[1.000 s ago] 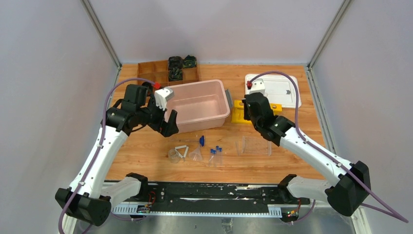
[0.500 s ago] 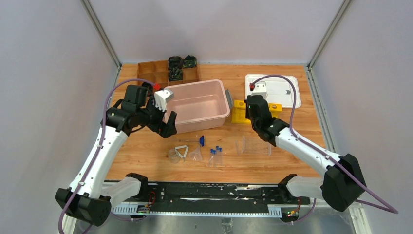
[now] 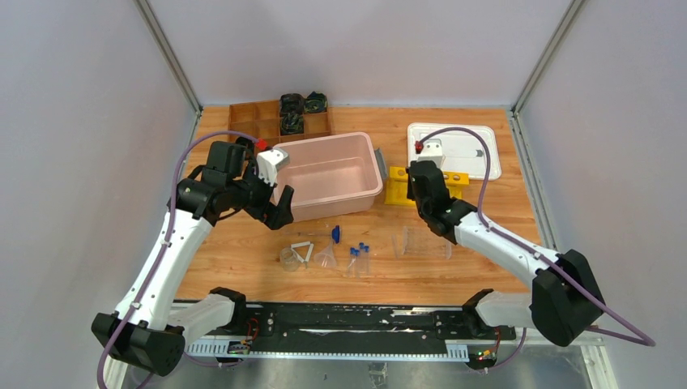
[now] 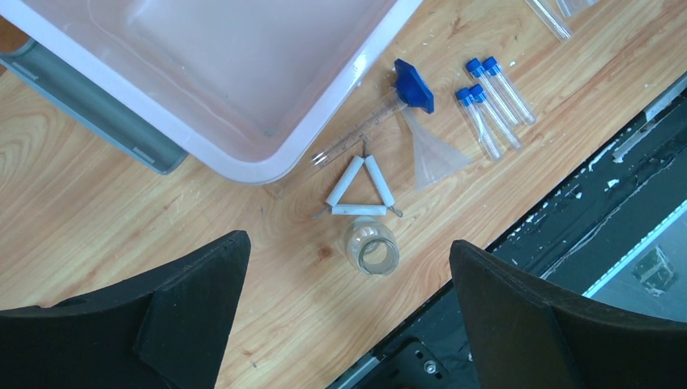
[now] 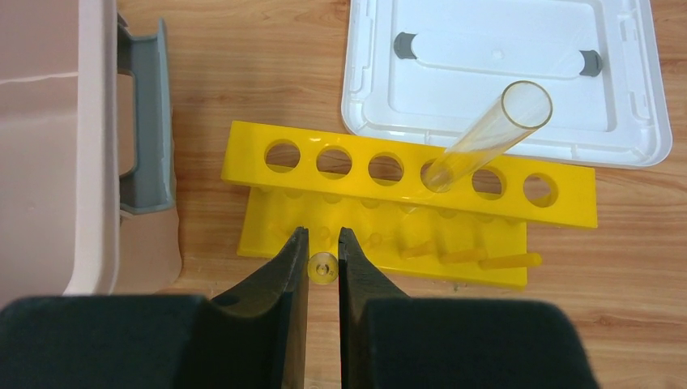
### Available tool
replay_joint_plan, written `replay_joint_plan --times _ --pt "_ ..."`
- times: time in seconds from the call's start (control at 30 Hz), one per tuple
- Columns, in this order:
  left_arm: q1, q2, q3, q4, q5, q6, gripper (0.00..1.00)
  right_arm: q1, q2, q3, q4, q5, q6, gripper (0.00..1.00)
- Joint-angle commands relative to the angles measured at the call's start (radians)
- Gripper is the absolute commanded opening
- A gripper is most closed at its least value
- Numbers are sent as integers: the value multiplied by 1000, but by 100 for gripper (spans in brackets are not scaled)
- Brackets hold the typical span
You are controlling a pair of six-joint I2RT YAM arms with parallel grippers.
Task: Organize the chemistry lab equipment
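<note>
Just ahead of the right gripper [image 5: 322, 237], jaws pinched to a narrow slit: the yellow holed tube rack [image 5: 405, 174] across mid-frame, one clear tube [image 5: 486, 138] leaning in its fourth hole from the left. Small yellow ring in the slit; gripped or merely beneath, impossible to tell. Under the left gripper [image 4: 347, 259], jaws spread wide and empty: small clear beaker [image 4: 371, 247] between the fingers, white wire triangle [image 4: 359, 188] just above it, then funnel [image 4: 433, 158], blue-tipped rod [image 4: 373, 121] and blue-capped clear tubes [image 4: 490, 101] toward the upper right. Shown plainly only from above: clear rectangular tray [image 3: 423, 241], right of centre.

Glossy yellow plastic tube rack [image 5: 360, 166] — matt, grained wooden table [image 5: 243, 81]
</note>
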Motion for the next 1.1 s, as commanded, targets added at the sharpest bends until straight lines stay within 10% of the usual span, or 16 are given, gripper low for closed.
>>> replay_joint_plan --times 0.0,1.07 --pt "-4 -22 34 -6 17 11 100 -20 14 -13 48 -6 26 0" --pt "-4 -38 41 -6 35 36 100 -42 82 -19 127 -13 21 0"
